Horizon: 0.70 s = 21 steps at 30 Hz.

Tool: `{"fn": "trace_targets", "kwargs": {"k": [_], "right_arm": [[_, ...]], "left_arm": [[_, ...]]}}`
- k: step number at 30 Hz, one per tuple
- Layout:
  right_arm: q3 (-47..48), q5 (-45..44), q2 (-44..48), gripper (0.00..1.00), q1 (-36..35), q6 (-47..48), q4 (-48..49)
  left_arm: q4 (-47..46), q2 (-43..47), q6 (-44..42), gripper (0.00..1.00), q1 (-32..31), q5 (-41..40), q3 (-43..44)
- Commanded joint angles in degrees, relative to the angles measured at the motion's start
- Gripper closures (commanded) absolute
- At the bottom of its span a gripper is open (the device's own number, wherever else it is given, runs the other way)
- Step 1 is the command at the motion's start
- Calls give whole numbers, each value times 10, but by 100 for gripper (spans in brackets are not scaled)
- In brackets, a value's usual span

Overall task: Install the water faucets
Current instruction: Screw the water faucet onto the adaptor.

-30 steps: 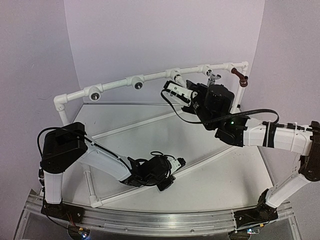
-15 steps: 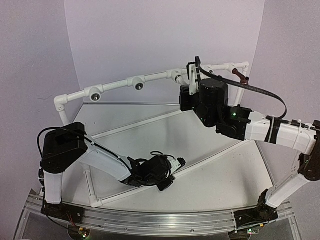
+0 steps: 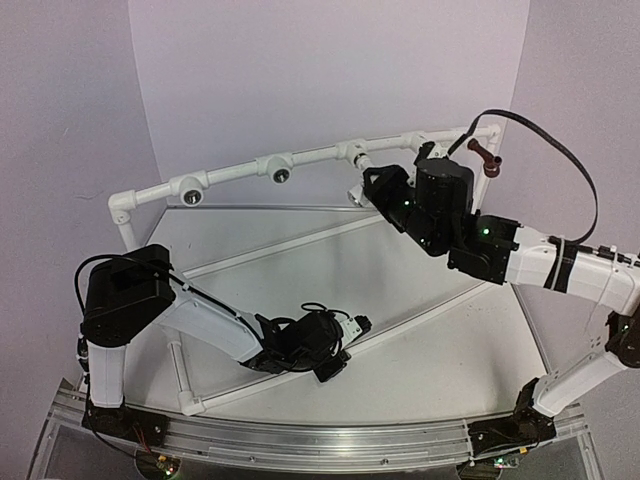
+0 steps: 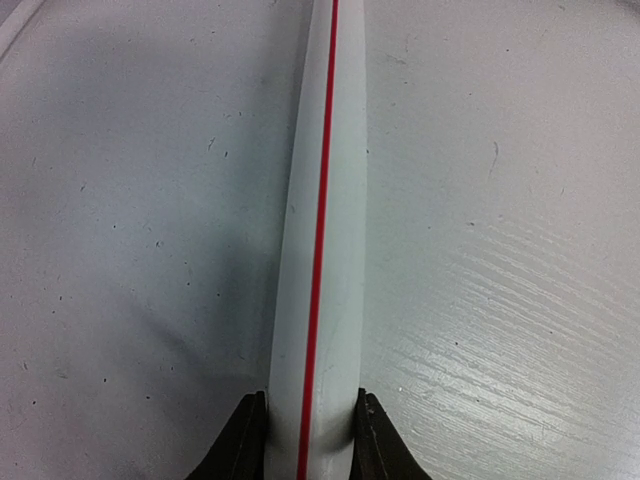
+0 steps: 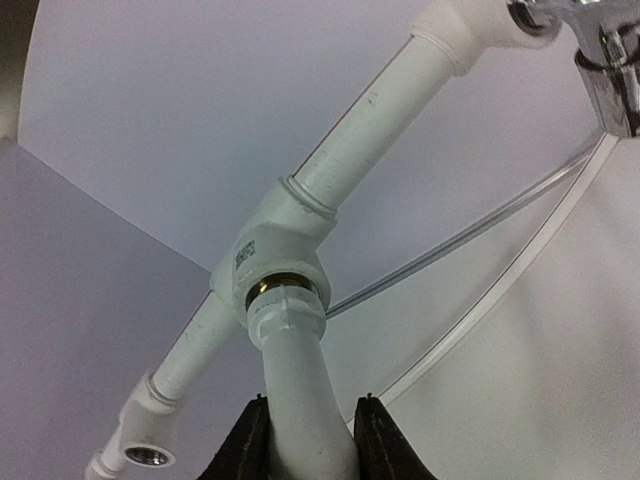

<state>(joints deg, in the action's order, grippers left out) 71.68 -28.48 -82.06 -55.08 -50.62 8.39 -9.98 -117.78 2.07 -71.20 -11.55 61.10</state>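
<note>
My right gripper [image 5: 308, 400] is shut on the white plastic faucet [image 5: 295, 350]. The faucet's threaded end sits in a white tee socket [image 5: 275, 240] of the pipe frame, with a brass ring showing at the joint. In the top view that gripper [image 3: 375, 185] is just below the rail's middle tee. The shiny silver faucet [image 5: 605, 60] hangs from the neighbouring tee to the right. The dark red-brown faucet [image 3: 483, 153] sits at the rail's right end. My left gripper [image 4: 310, 400] is shut on the frame's low white pipe with a red stripe [image 4: 322, 230], near the table front [image 3: 352, 326].
Two open tee sockets [image 3: 192, 195] [image 3: 282, 174] face forward on the left part of the white rail. The frame's floor pipes [image 3: 300, 235] cross the white table. Purple walls close the back and sides. The right arm's black cable [image 3: 560, 150] loops high above the rail.
The right wrist has turned round the white faucet at the tee, and its cable has swung up and over to the right. The left arm has not moved.
</note>
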Motion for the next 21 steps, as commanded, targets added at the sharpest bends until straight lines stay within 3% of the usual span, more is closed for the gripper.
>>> {"fn": "trace_targets", "kwargs": {"k": [1, 11, 16, 21], "right_arm": [[-21, -36, 55, 100, 23, -215, 15], [-48, -27, 86, 97, 27, -401, 16], [-68, -34, 110, 70, 28, -383, 19], [-79, -18, 126, 49, 27, -283, 34]], "left_arm": [[174, -91, 97, 100, 5, 26, -53], [174, -91, 99, 100, 5, 24, -53], [174, -91, 99, 100, 5, 24, -52], [174, -91, 98, 100, 5, 24, -52]]}}
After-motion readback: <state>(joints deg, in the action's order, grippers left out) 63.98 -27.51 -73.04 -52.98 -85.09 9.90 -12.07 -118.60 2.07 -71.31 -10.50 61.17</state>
